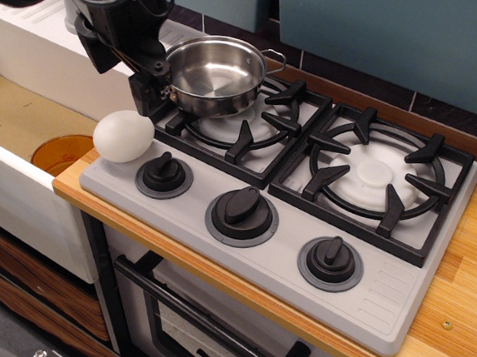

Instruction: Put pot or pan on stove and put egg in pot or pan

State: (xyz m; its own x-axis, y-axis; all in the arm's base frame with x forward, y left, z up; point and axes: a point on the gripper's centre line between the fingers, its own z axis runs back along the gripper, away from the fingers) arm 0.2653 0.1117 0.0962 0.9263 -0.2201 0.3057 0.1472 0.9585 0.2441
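Observation:
The shiny steel pot (218, 76) stands empty on the black grate of the left burner of the grey stove (378, 299). The white egg (123, 135) rests on the stove's front left corner, beside the left knob (164, 174). My black gripper (150, 89) hangs just left of the pot, by its left wire handle and a little above and behind the egg. Its fingers look apart and hold nothing.
An orange-brown bowl (61, 153) lies in the sink (14, 113) to the left, below the counter edge. The right burner (377, 174) has nothing on it. Wooden counter (468, 274) runs along the right. A dark tiled wall (386, 24) stands behind.

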